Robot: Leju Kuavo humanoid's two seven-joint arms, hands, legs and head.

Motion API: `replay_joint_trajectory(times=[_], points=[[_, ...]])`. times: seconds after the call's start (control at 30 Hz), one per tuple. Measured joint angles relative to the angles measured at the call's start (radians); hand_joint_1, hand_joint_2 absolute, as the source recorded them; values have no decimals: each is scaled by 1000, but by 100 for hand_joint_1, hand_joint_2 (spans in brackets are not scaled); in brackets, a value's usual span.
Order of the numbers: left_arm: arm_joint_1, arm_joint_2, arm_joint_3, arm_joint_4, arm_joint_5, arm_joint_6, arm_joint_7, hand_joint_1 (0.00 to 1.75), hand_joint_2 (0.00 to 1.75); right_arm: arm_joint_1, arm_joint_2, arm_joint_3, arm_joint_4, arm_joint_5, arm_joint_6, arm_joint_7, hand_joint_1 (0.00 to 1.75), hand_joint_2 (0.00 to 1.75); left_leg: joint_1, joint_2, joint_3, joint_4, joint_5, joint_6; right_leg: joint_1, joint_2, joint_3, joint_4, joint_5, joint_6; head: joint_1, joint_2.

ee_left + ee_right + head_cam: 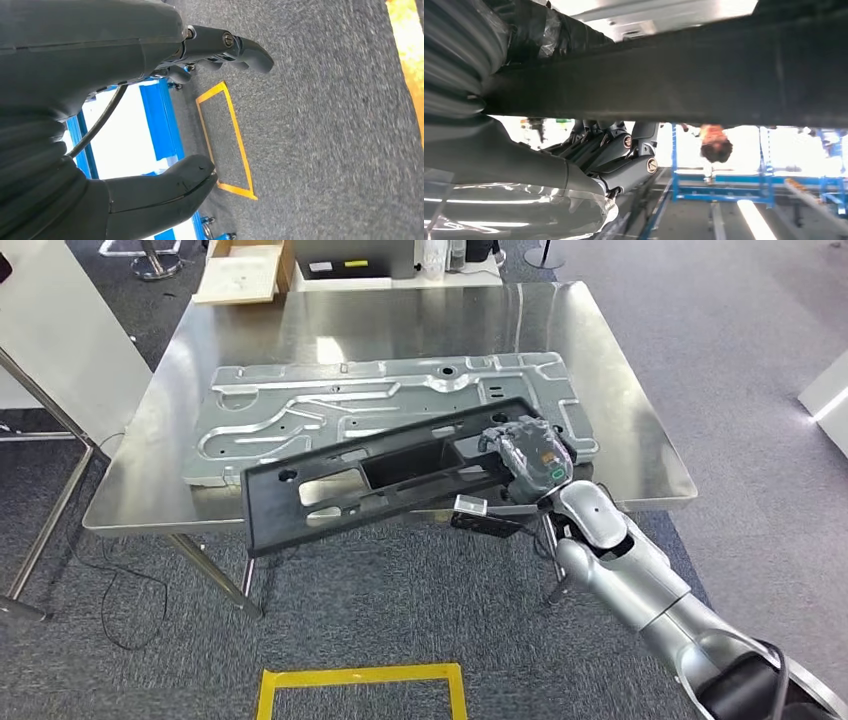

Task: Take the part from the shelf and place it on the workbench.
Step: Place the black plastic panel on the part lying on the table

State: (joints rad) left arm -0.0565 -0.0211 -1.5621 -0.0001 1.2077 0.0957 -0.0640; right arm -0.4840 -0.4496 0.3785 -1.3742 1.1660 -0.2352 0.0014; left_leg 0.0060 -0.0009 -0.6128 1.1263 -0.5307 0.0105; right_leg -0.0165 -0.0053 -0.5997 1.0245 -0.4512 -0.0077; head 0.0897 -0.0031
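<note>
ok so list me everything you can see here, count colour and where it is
black part: 1, black, long slotted panel held over the near edge of the workbench, above the metal panel
metal panel: 1, silver-grey, lying flat on the workbench
workbench: 1, shiny steel top, middle of the head view
cardboard box: 1, tan, at the back left edge of the workbench, at table height
yellow tape square: 1, yellow, on the grey carpet in front of the workbench
blue frame: 1, blue, in the background of the right wrist view
person: 1, partly seen in the distance, right wrist view
right hand: 1, grey, grips the black part at its right end
left hand: 1, dark grey, hangs over the carpet, fingers apart, holding nothing
</note>
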Motion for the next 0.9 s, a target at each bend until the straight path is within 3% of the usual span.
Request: replay_joint_trajectory(times=[0.07, 0.1, 0.13, 0.17, 0.23, 0.27, 0.3, 0.4, 0.47, 0.57, 0.6, 0.63, 0.67, 0.73, 0.77, 0.8, 0.9], points=[[0, -5, 0, 0, -2, 2, 0, 0, 175, 12, -10, -12, -8, -5, -2, -6, 175, 175, 3, 0, -72, 136, -53, -4, 1, 2, 3, 0, -4, -7, 0, 0], [0, -6, 0, 0, -2, 2, 0, 0, 175, 17, -13, -15, -11, -7, -1, -7, 175, 175, 4, 0, -99, 180, -59, -5, 2, 5, 5, 1, -6, -8, 0, 0], [0, -7, 0, 0, -2, 3, 0, 0, 175, 21, -15, -17, -13, -7, 0, -8, 175, 175, 5, 0, -109, 186, -45, -5, 2, 7, 8, 1, -8, -7, 0, 0], [0, -8, 0, 0, -2, 4, 0, 0, 175, 24, -16, -17, -15, -7, 3, -8, 175, 175, 6, 0, -100, 153, -12, -4, 2, 10, 13, 2, -12, -5, 0, 0], [0, -7, 0, 0, -2, 6, 0, 0, 175, 28, -17, -17, -19, -6, 7, -8, 175, 175, 5, -1, -44, 19, 64, 2, 2, 15, 24, 3, -20, 2, 0, 0], [0, -7, 0, 0, -2, 7, 1, 0, 175, 28, -18, -18, -22, -6, 8, -8, 175, 175, 4, -2, -19, -38, 85, 5, 3, 17, 25, 5, -24, 6, 0, 0], [-1, -7, 0, 0, -2, 7, 1, 0, 175, 29, -19, -19, -24, -6, 8, -8, 175, 175, 2, -3, -4, -72, 92, 8, 4, 18, 26, 6, -26, 12, 0, 0], [-2, -8, 0, 0, -3, 7, 1, 0, 175, 32, -27, -20, -32, -6, 9, -8, 175, 175, -1, -4, 5, -93, 88, 21, 3, 19, 27, 2, -30, 31, 0, 0], [-1, -9, 0, 0, -3, 8, 1, 0, 175, 34, -32, -23, -36, -6, 9, -7, 175, 175, 3, -3, 16, -105, 89, 34, 1, 15, 14, 35, -52, 42, 1, 0], [-2, -9, 0, 0, -2, 10, 1, 0, 175, 37, -35, -33, -38, -6, 11, -5, 175, 175, 3, -2, 24, -110, 85, 45, 0, 12, -81, 209, -125, 51, 1, 0], [-2, -9, 0, 0, -2, 10, 1, 0, 175, 38, -35, -35, -38, -6, 12, -5, 175, 175, 2, -2, 27, -110, 81, 46, 0, 12, -113, 258, -134, 52, 1, 0], [-2, -9, 0, 0, -2, 10, 1, 0, 175, 40, -35, -37, -38, -6, 13, -5, 175, 175, 1, -3, 31, -110, 77, 47, 0, 11, -129, 273, -124, 53, 1, 0], [-2, -9, 0, 0, -2, 10, 1, 0, 175, 41, -36, -39, -38, -6, 14, -5, 175, 175, 1, -3, 37, -109, 73, 46, 0, 11, -125, 250, -95, 52, 1, 0], [-1, -9, 0, 0, -2, 10, 1, 0, 175, 41, -39, -42, -38, -6, 14, -5, 175, 175, 0, -3, 53, -109, 61, 41, 1, 9, -70, 121, -14, 46, 1, 0], [-2, -9, 0, 0, -2, 10, 1, 0, 175, 40, -40, -43, -38, -6, 14, -5, 175, 175, -1, -3, 58, -107, 56, 37, 4, 7, -41, 60, 11, 40, 1, 0], [-3, -9, 0, 0, -2, 10, 1, 0, 175, 39, -41, -44, -38, -6, 14, -5, 175, 175, -3, -3, 61, -107, 52, 33, 7, 6, -22, 19, 22, 35, 1, 0], [-5, -9, 0, 0, -2, 10, 1, 0, 175, 38, -42, -46, -39, -6, 14, -5, 175, 175, -5, -3, 66, -111, 43, 19, 10, 7, -10, -2, 13, 19, 0, 0]])
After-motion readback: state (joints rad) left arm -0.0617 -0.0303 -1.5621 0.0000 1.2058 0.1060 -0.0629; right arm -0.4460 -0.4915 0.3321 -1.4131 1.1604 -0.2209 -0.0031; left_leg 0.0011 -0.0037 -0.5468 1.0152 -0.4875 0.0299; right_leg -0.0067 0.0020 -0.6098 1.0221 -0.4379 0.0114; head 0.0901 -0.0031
